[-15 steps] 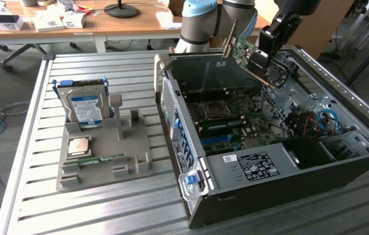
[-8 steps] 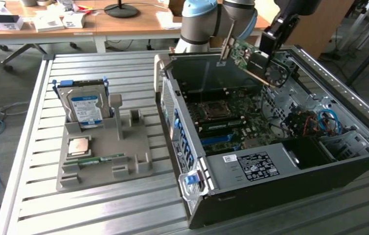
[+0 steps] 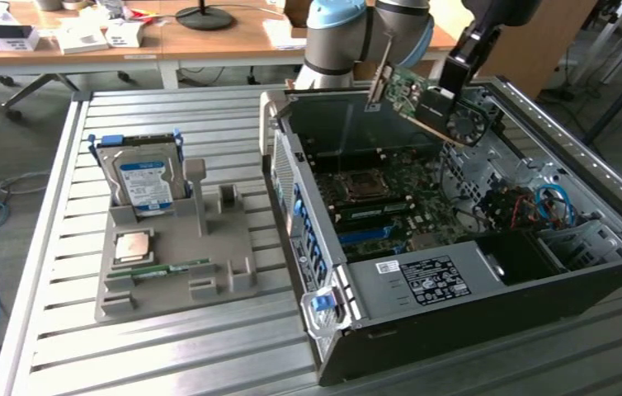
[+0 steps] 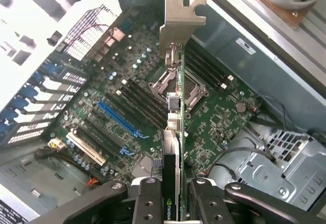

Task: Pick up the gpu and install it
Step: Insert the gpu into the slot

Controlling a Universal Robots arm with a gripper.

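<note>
Arm (image 3: 339, 37) aloft over the open computer case (image 3: 421, 330), fingers (image 4: 148, 203) tight on the tilted gpu (image 3: 432, 103), clear above the motherboard (image 3: 388, 206).

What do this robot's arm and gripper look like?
The arm is made of rounded silver-grey tubes with pale blue caps at the joints. The gripper is black, with two blocky fingers dotted with round screw holes.

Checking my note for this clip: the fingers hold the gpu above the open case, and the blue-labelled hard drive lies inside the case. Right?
Not quite. The exterior view shows the hard drive standing upright in the grey holder on the table, outside the case. The rest holds: the fingers grip the gpu above the open case.
</note>
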